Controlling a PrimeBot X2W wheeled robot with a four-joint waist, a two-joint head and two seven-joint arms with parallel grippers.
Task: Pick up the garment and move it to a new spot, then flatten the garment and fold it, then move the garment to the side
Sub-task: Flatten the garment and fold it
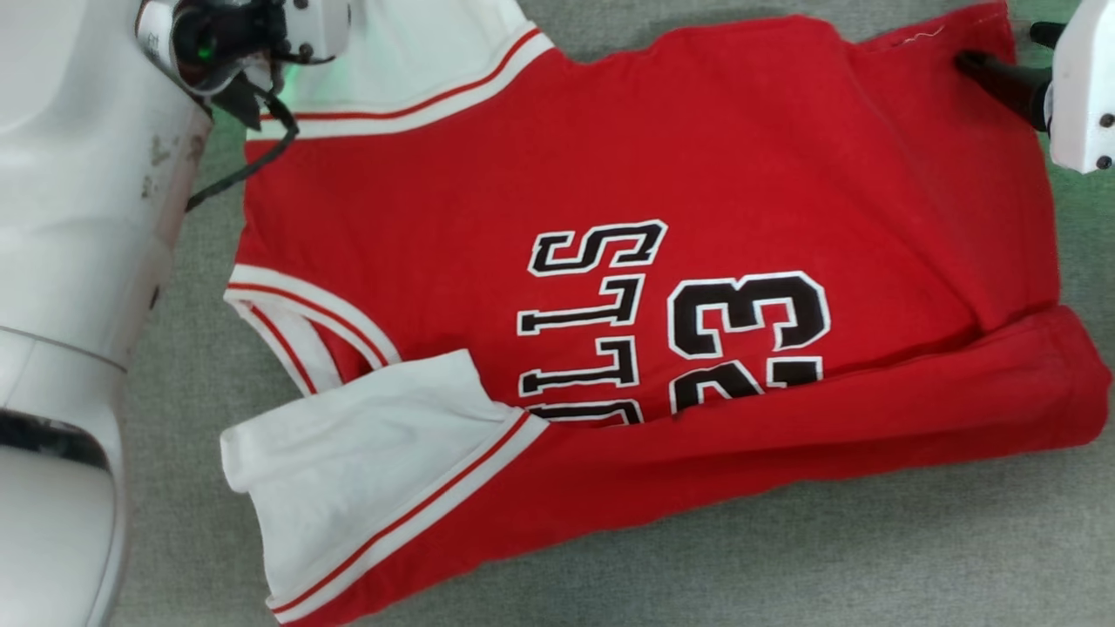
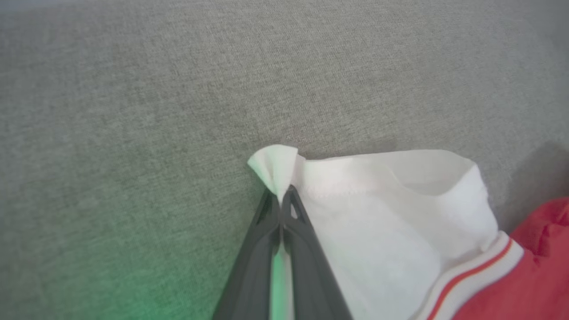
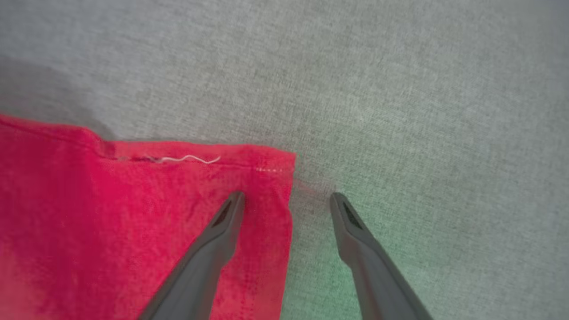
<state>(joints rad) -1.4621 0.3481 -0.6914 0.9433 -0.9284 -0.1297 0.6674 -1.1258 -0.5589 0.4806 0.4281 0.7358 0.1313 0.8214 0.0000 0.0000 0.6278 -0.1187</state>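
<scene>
Head view: a small red jersey-knit garment (image 1: 697,157) with white sleeves, striped trim and black white-outlined print lies on the grey cloth-covered tabletop (image 1: 784,557). Its long axis runs left to right across the frame, with the sleeves at the left and the hem at the right. The lower long edge is turned up as a red band (image 1: 871,427) that covers the bottom of the lettering and the "23" (image 1: 749,322). One white sleeve (image 1: 366,461) lies at lower left, the other (image 1: 418,52) at the top beside the left arm's white wrist (image 1: 261,35). The right claw (image 1: 996,46) sits at upper right, at the hem corner of the upper long edge. Left wrist view: the left claw (image 2: 281,198) is pressed fully closed on the cuff corner of the upper sleeve, with a tuft of white cloth poking out past its tips. Right wrist view: the right claw is spread wide and grips nothing. The finger (image 3: 231,213) at frame left lies over red cloth just inside the corner and the other finger (image 3: 351,222) over bare grey, so the hem edge runs up between them. A loose white thread (image 3: 186,158) trails along the seam above. By my reading, the claws bracket the same upper long edge, one at each end, and folding it toward the lower edge turns on the right claw first closing on that corner.
</scene>
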